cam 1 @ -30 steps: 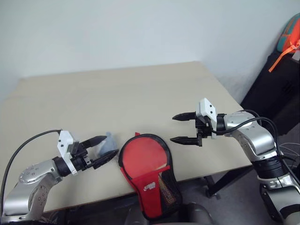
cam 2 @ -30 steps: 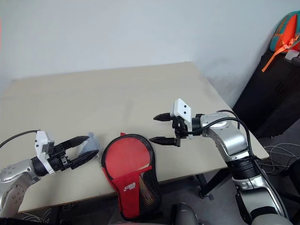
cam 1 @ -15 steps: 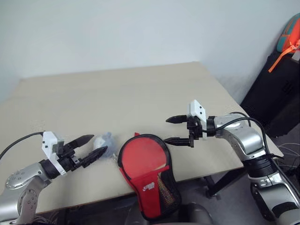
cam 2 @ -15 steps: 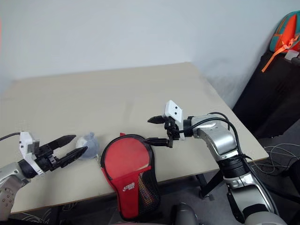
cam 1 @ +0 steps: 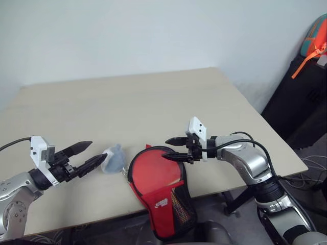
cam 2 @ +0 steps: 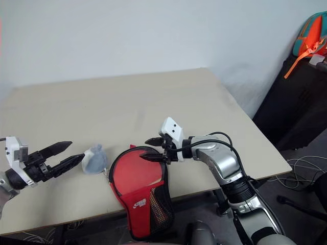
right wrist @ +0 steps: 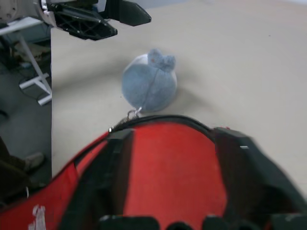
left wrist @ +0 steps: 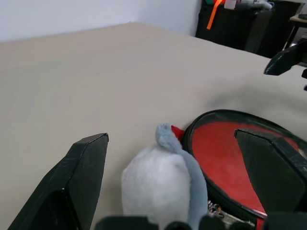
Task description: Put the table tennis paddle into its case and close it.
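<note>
The right end effector is hovering at the far rim of the case, its two black fingers set apart, one above the zip rim and one level with it; whether they are touching the fabric cannot be told, and nothing is visibly gripped. The left end effector is hanging released, fingers spread wide and holding nothing, just beside a small whitish wad that is lying on the tabletop against the case's left side.

The case is lying at the near edge of the tabletop, round end on the surface, narrow mesh-pocket end overhanging toward the robot. The red face of the table tennis paddle is showing inside the black rim, so the paddle is judged to be already seated in the case. The round end's cover is lying flat against its rim, but the closing step is judged not yet done: the zip is waiting to be drawn round.

The wad, which appears tethered near the zip, is crowding the left rim and may be obstructing a clean pull. A dark cabinet with an orange-strapped bag is standing well apart beyond the right edge.
</note>
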Controlling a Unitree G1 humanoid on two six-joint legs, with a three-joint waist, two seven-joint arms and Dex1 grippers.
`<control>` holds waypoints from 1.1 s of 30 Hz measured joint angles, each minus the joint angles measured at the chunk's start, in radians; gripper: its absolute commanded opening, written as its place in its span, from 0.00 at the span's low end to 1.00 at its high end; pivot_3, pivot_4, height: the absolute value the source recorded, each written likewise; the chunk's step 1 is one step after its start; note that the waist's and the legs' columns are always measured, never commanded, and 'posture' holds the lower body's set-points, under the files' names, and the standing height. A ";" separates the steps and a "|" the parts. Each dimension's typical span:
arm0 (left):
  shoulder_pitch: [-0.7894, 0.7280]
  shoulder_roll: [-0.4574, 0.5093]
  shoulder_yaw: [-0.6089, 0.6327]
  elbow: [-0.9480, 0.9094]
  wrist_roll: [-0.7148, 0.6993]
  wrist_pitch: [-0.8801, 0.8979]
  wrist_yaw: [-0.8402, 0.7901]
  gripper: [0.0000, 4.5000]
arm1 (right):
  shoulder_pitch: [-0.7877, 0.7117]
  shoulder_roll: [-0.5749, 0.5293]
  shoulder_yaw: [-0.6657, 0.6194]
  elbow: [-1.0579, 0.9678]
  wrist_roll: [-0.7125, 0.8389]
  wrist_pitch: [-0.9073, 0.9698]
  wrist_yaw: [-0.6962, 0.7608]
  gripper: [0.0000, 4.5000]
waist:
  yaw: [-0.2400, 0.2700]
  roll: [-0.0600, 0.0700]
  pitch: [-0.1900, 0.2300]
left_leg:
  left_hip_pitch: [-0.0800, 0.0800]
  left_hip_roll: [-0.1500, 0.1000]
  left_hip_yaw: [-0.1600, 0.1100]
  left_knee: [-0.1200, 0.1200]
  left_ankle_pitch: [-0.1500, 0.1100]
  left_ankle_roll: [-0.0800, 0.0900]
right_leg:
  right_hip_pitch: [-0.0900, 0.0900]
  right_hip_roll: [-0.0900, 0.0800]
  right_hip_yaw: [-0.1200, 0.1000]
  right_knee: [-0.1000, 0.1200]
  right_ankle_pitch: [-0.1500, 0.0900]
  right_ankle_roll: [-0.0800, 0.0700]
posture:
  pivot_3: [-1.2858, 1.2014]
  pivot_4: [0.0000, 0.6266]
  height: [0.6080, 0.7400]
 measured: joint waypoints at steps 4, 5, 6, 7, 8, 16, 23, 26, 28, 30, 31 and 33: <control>-0.001 -0.004 0.008 0.018 0.017 -0.014 0.002 1.00 | 0.005 0.041 0.007 -0.002 -0.001 0.019 -0.044 0.09 | 0.000 0.000 0.000 | 0.000 0.000 0.000 -0.001 0.000 0.000 | 0.000 0.000 0.000 0.000 0.000 0.000 | 0.52 0.00 0.74; 0.000 -0.009 0.007 0.020 0.022 -0.018 0.003 1.00 | 0.005 0.051 0.010 -0.002 -0.001 0.022 -0.050 0.02 | 0.000 0.000 0.000 | 0.000 0.001 0.000 -0.001 0.000 0.000 | 0.000 0.000 0.000 0.000 0.000 0.000 | 0.52 0.00 0.74; 0.000 -0.017 0.005 0.020 0.033 -0.025 0.004 1.00 | 0.005 0.061 0.013 -0.002 -0.002 0.024 -0.062 0.00 | 0.000 0.000 0.000 | 0.000 0.001 0.001 -0.001 0.000 0.000 | 0.000 0.000 0.000 0.000 0.000 0.000 | 0.52 0.00 0.74; 0.001 -0.031 0.001 0.021 0.040 -0.030 0.008 1.00 | 0.005 0.074 0.018 0.000 -0.005 0.025 -0.077 0.00 | 0.000 0.000 0.000 | 0.000 0.001 0.001 -0.001 0.000 0.000 | 0.000 0.000 0.000 0.000 0.000 0.000 | 0.52 0.00 0.74; 0.002 -0.039 -0.009 0.023 0.046 -0.035 0.013 1.00 | 0.005 0.085 0.023 0.004 -0.010 0.025 -0.089 0.00 | 0.000 0.000 0.000 | 0.000 0.001 0.001 -0.001 0.000 0.000 | 0.000 0.000 0.000 0.000 0.000 0.000 | 0.52 0.00 0.74; 0.008 -0.097 -0.062 0.036 0.123 -0.067 0.053 1.00 | -0.001 0.175 0.078 0.120 -0.081 0.014 -0.181 0.00 | -0.001 -0.001 -0.001 | 0.000 0.002 0.001 -0.003 0.000 -0.001 | -0.001 0.001 0.000 0.000 0.000 0.000 | 0.52 0.00 0.74; -0.004 -0.138 -0.102 0.054 0.152 -0.076 0.083 1.00 | -0.007 0.236 0.132 0.245 -0.148 -0.033 -0.203 0.00 | -0.001 -0.002 -0.001 | 0.000 0.002 0.001 -0.002 0.000 -0.001 | -0.001 0.001 0.000 0.000 0.000 0.000 | 0.52 0.00 0.74; -0.015 -0.149 -0.118 0.054 0.155 -0.076 0.089 1.00 | -0.008 0.252 0.167 0.296 -0.184 -0.044 -0.211 0.00 | -0.001 -0.002 -0.001 | 0.000 0.002 0.001 -0.003 0.000 -0.001 | -0.001 0.001 0.000 0.000 0.000 0.000 | 0.52 0.00 0.74; -0.020 -0.149 -0.128 0.054 0.157 -0.076 0.090 1.00 | -0.007 0.256 0.180 0.314 -0.200 -0.056 -0.212 0.00 | -0.001 -0.002 -0.001 | 0.000 0.002 0.001 -0.003 0.000 -0.001 | -0.001 0.001 0.000 0.000 0.000 0.000 | 0.52 0.00 0.74; -0.026 -0.149 -0.133 0.054 0.159 -0.077 0.090 1.00 | -0.006 0.257 0.187 0.327 -0.213 -0.069 -0.212 0.00 | -0.001 -0.002 -0.001 | 0.000 0.002 0.002 -0.003 0.000 -0.001 | -0.001 0.001 0.000 0.000 0.000 0.000 | 0.52 0.00 0.74; -0.029 -0.149 -0.134 0.054 0.160 -0.078 0.090 1.00 | -0.005 0.258 0.190 0.335 -0.217 -0.072 -0.212 0.00 | -0.001 -0.002 -0.001 | 0.000 0.002 0.002 -0.003 0.000 -0.001 | -0.001 0.001 0.000 0.000 0.000 0.000 | 0.52 0.00 0.74; -0.034 -0.149 -0.136 0.057 0.163 -0.079 0.090 1.00 | -0.004 0.260 0.196 0.348 -0.225 -0.081 -0.212 0.00 | -0.001 -0.002 -0.001 | 0.001 0.002 0.002 -0.003 0.000 -0.001 | -0.001 0.001 0.000 0.000 0.000 0.000 | 0.52 0.00 0.74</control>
